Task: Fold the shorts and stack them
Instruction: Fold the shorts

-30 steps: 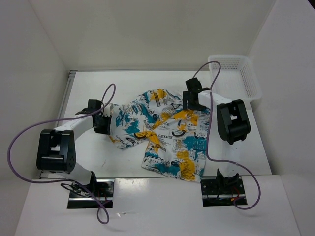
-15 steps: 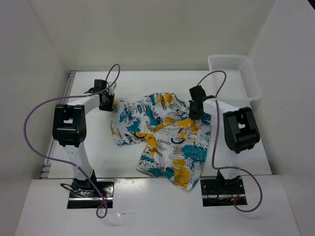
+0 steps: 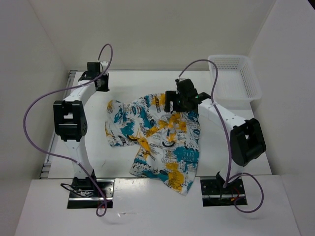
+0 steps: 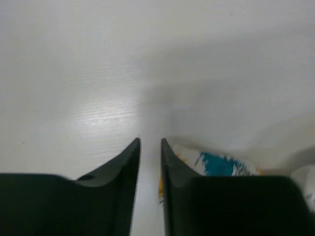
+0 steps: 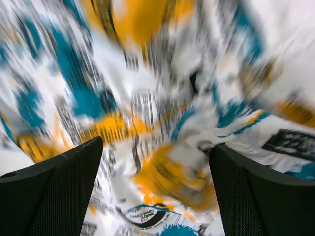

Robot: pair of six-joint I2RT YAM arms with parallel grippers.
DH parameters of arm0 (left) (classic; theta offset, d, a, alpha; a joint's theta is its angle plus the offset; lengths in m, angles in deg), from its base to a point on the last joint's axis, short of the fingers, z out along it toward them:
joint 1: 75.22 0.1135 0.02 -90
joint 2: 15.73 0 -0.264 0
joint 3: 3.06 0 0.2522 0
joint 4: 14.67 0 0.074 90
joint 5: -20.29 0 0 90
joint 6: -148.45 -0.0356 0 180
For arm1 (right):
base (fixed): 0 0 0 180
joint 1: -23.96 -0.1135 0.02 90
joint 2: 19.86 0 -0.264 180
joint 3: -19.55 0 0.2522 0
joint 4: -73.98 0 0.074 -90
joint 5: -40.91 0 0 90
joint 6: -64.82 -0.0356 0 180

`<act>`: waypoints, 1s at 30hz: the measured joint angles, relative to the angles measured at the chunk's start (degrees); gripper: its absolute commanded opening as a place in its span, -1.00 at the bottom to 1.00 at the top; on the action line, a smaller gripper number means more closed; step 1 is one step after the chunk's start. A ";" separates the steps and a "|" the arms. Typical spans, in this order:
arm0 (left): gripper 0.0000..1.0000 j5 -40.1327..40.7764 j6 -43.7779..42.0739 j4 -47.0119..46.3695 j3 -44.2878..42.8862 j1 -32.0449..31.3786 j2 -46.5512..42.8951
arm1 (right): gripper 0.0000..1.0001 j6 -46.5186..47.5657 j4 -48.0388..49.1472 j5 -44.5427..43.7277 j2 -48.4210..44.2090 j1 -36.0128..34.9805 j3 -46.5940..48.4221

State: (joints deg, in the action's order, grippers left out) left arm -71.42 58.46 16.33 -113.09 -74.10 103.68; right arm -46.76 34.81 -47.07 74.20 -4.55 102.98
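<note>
Soft white teal-orange-black print shorts (image 3: 157,140) rumpled on desk (image 3: 88,147); right hand (image 5: 156,143) wide over them, likely to grab; left hand (image 4: 150,142) narrow, empty.

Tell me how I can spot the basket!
Look at the white table, then go to its far right corner. The basket sits there. It is plain white plastic with tiny holes in its walls, unlike the soft, colourful shorts spread in the middle.
</note>
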 measured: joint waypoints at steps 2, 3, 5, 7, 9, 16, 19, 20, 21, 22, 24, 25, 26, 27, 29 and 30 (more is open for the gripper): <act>0.04 -1.14 0.02 1.44 2.45 0.81 -2.69 | 0.82 1.44 1.18 -1.73 0.37 1.44 4.35; 0.18 -1.62 0.04 1.92 4.26 1.18 -4.28 | 0.82 2.03 1.51 -2.60 1.57 2.36 7.45; 0.23 -2.40 0.07 2.93 8.50 2.10 -7.52 | 0.75 3.19 2.78 -4.09 6.38 4.09 16.41; 0.26 -2.93 0.15 4.00 12.07 2.82 -9.66 | 0.67 3.93 3.63 -5.05 13.27 5.35 25.59; 0.29 -3.43 0.20 4.83 15.17 3.52 -10.67 | 0.60 4.50 3.52 -6.03 19.85 6.01 32.72; 0.41 -5.09 0.17 6.67 20.28 4.02 -10.67 | 0.62 4.74 1.29 -6.12 27.71 6.12 34.01; 0.41 -6.19 0.20 6.73 20.90 3.93 -10.67 | 0.62 4.72 1.11 -5.16 29.59 6.12 36.17; 0.41 -6.49 0.20 6.75 20.96 3.93 -10.67 | 0.60 4.72 1.27 -4.35 30.86 6.12 37.33; 0.41 -6.86 0.20 6.69 21.05 3.93 -10.64 | 0.60 4.70 1.38 -3.48 32.06 6.12 38.21; 0.41 -7.30 0.20 6.71 21.09 3.93 -10.62 | 0.58 4.66 1.46 -2.49 33.20 6.10 38.69; 0.50 -7.85 0.22 6.56 21.35 3.93 -10.62 | 0.55 4.50 1.18 -1.07 35.67 6.10 38.73; 0.54 -8.04 0.20 6.40 21.44 3.93 -10.62 | 0.55 4.46 1.07 -0.61 36.72 6.10 38.58; 0.58 -8.22 0.15 6.19 21.53 3.93 -10.56 | 0.55 4.24 1.27 -0.04 37.64 6.10 38.07; 0.65 -8.41 0.15 5.79 21.55 3.93 -10.49 | 0.52 4.04 1.46 0.39 38.14 6.10 37.07; 0.71 -8.96 0.11 4.90 21.55 3.93 -9.94 | 0.49 3.80 2.25 0.96 38.38 6.05 35.36; 0.74 -9.33 0.15 4.46 21.55 3.93 -9.62 | 0.49 3.76 2.49 1.38 38.21 6.05 35.36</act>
State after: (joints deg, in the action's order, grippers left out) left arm -80.76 58.61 20.79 -91.54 -70.16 94.07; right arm -43.00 37.30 -45.69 112.40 1.50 138.35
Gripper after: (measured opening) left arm 0.845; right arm 0.753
